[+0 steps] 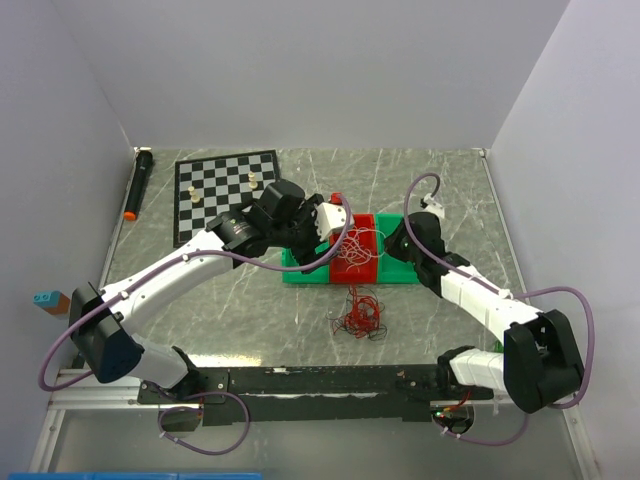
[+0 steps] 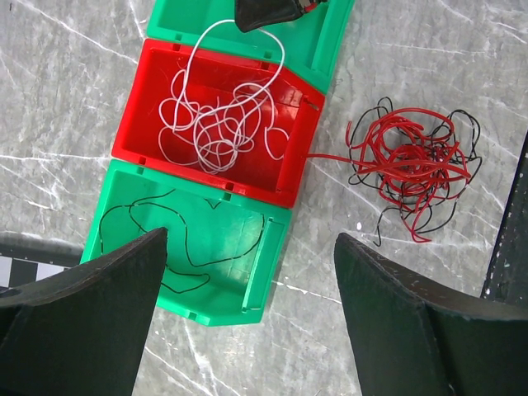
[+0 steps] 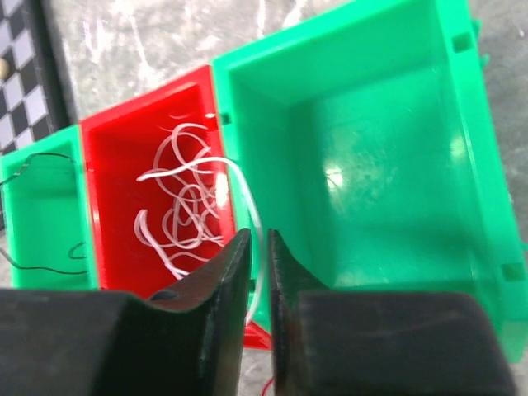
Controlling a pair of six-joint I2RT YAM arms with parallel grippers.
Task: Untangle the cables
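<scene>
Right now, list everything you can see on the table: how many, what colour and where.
red bin: one, red, middle of a row of three.
green bins: two, green, either side of it; the one farther from the chessboard is empty.
tangle: one, red and black wires, on the table beside the red bin.
white wire: apparently one, white, coiled in the red bin.
black wire: one, black, in the green bin nearer the chessboard.
chessboard: one, black and white, far left.
chess pieces: a few, pale, on the chessboard.
marker-like stick: one, black with orange tip, by the left wall.
left arm: one, white and black, jaws open above the bins.
right arm: one, white and black, jaws closing on the white wire.
</scene>
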